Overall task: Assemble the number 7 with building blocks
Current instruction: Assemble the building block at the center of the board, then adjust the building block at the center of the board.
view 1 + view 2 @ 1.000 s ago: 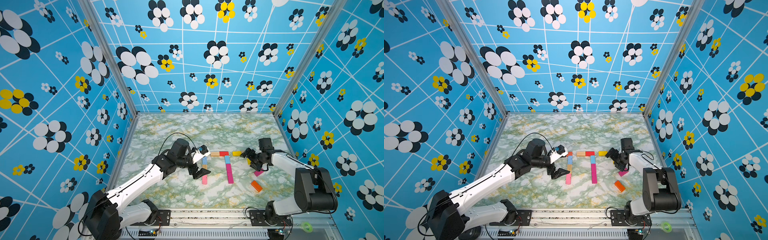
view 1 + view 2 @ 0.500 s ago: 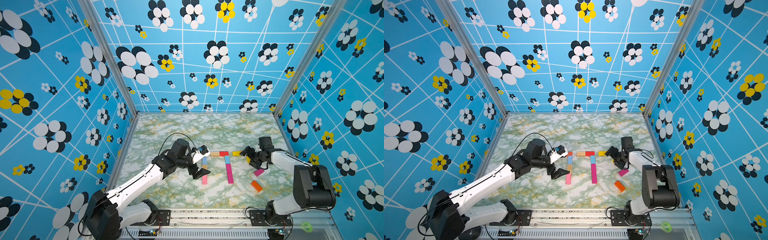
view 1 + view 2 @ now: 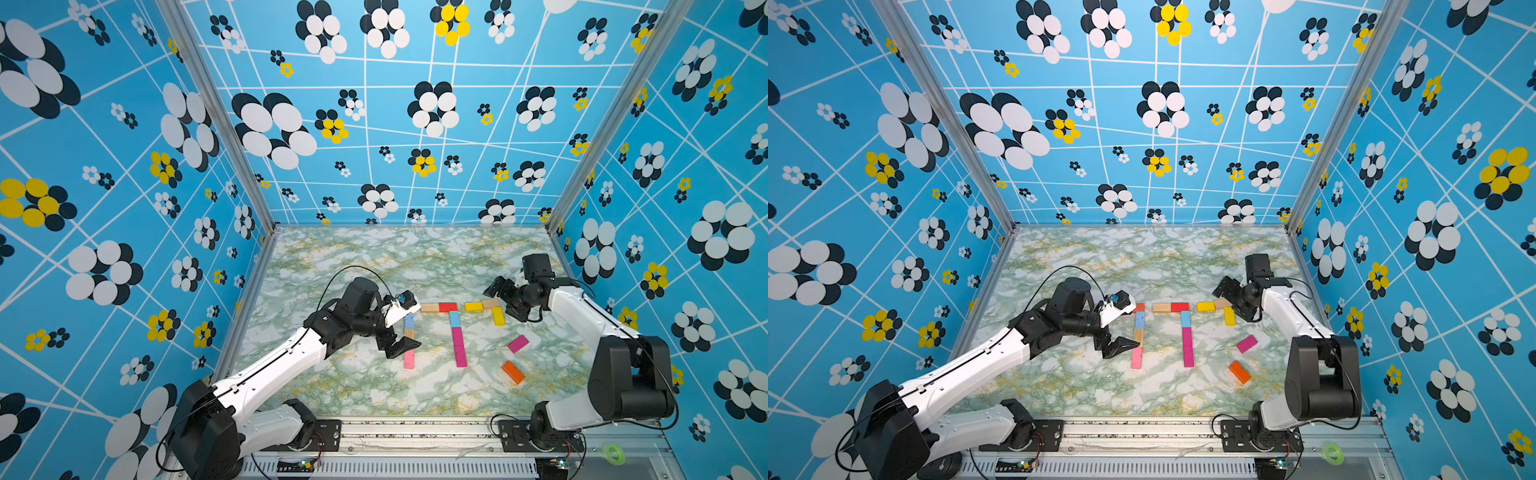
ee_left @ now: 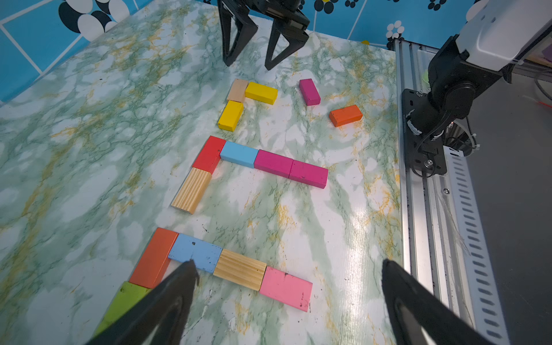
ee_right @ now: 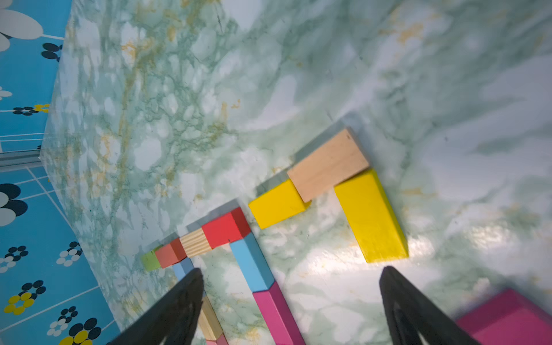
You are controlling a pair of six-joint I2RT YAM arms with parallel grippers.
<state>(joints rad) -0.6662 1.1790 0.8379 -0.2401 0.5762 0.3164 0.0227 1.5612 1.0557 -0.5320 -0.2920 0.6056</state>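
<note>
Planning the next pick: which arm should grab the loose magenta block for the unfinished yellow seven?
Probably the right: the right hand, open, hovers by the yellow stem block, with the loose magenta block nearby. The left hand, also open, is farther off, by the pink block.

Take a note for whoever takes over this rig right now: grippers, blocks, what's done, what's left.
Left gripper: open, empty, over the pink-ended 7.
Right gripper: open, empty, beside the yellow 7.
Done: pink-ended 7 and magenta-stemmed 7, five blocks each.
Yellow 7: two-block bar plus one stem block.
Left: probably two more stem blocks; loose magenta block and orange block lie nearby.
</note>
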